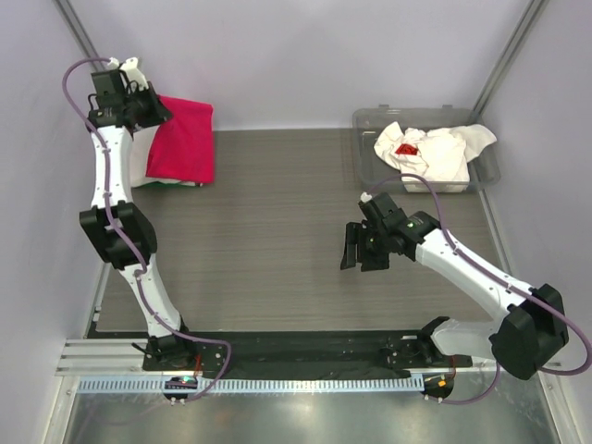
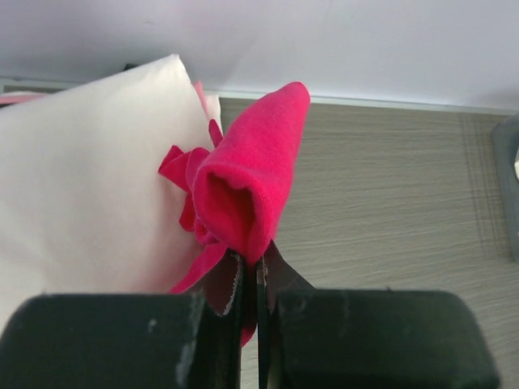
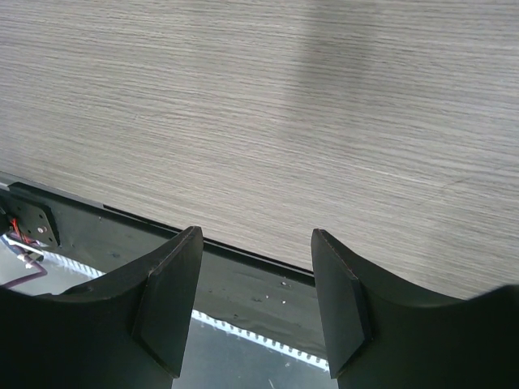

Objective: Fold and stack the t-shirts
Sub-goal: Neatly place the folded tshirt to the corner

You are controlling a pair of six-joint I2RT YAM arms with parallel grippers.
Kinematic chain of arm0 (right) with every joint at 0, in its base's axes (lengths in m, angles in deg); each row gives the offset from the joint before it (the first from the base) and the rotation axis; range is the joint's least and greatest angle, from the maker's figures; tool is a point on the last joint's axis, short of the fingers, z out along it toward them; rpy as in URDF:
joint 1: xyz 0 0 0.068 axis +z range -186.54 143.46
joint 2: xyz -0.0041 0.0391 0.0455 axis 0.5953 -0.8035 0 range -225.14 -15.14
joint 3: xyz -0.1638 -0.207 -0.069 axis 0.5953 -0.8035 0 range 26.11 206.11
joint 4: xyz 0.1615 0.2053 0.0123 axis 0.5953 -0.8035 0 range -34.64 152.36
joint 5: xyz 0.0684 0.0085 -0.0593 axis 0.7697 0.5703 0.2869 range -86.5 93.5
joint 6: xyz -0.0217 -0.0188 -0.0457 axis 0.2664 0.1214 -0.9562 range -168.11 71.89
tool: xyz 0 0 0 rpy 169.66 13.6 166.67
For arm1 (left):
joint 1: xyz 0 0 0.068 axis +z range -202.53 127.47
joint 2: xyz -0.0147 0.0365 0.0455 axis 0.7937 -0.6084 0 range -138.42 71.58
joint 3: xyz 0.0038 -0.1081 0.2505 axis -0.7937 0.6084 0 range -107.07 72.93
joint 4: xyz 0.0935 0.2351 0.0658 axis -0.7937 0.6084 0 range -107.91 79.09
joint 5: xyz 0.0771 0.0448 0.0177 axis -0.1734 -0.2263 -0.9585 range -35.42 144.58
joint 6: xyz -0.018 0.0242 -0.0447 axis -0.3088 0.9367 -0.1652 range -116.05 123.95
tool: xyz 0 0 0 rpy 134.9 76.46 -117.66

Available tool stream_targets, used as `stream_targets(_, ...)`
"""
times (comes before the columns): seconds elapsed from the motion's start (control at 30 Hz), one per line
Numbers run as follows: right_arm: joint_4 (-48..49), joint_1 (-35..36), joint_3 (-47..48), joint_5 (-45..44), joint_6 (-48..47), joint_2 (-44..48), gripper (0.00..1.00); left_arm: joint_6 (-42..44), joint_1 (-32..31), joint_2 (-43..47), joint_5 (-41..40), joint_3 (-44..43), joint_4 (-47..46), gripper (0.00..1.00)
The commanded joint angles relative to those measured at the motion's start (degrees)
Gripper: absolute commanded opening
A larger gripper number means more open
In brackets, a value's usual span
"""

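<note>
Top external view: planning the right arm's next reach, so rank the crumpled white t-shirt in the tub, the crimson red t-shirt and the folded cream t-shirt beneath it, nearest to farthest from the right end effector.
From the right end effector:
1. Crumpled white t-shirt, far right, inside the clear grey plastic tub.
2. Crimson red t-shirt, far left.
3. Folded cream t-shirt, leftmost, under the red.

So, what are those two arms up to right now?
Left gripper shut on red t-shirt, far left, against a folded white shirt. Right gripper open, empty, over the table. More white shirts crumpled in the tub. Nothing blocking.
</note>
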State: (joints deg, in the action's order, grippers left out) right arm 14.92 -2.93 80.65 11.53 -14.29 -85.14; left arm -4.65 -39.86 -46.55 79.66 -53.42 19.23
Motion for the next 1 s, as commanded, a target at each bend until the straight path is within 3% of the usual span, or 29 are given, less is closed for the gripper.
stream_targets(0.0, 2.26, 0.15, 2.41, 1.11, -1.57, -0.84, 0.62, -0.54, 0.96, -0.35, 3.13, -4.25, -0.14, 0.00)
stream_targets(0.6, 4.20, 0.23, 2.58, 2.07, -2.97, -5.59, 0.62, 0.87, 3.77, -9.93, 0.50, -14.28, -0.41, 0.00)
stream_targets(0.97, 6.75, 0.23, 3.90, 2.87, -2.97, -10.86, 0.62, -0.28, 5.35, -16.69, -4.33, -16.92, -6.82, 0.00)
